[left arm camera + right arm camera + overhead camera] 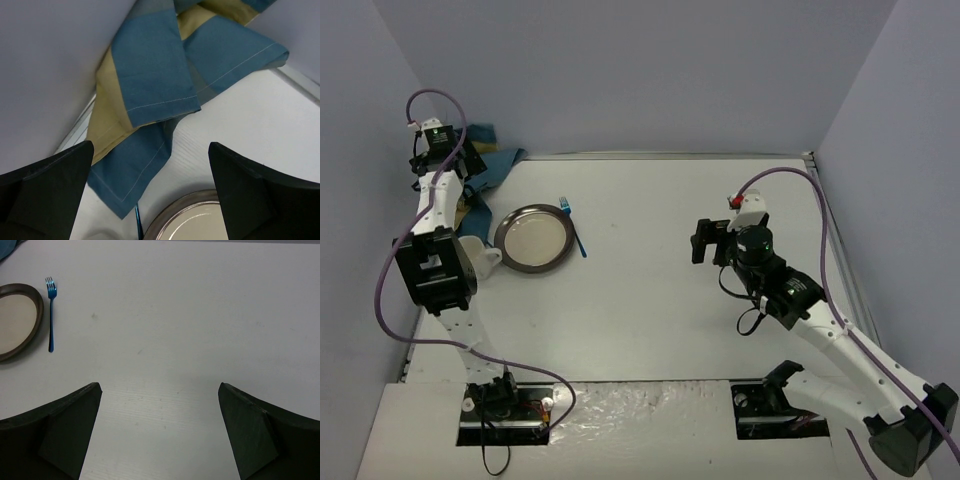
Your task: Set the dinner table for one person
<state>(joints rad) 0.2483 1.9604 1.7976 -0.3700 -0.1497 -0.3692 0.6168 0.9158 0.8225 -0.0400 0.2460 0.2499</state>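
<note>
The white dinner table (660, 270) carries a round metal-rimmed plate (533, 238) at the left with a blue fork (572, 226) lying along its right side. A crumpled blue-and-tan cloth placemat (498, 163) lies in the far left corner against the wall. My left gripper (466, 166) hovers over the placemat, open and empty; in the left wrist view (150, 192) the placemat (150, 75), the plate's rim (190, 212) and the tip of another blue utensil show between its fingers. My right gripper (706, 240) is open and empty above bare table right of centre (160, 432); the right wrist view shows the plate (15, 320) and fork (50, 310) far off.
A white cup (480, 254) stands left of the plate, partly hidden under the left arm. Lavender-grey walls (620, 70) close in the table at the back and both sides. A metal strip (840, 250) runs along the table's right edge.
</note>
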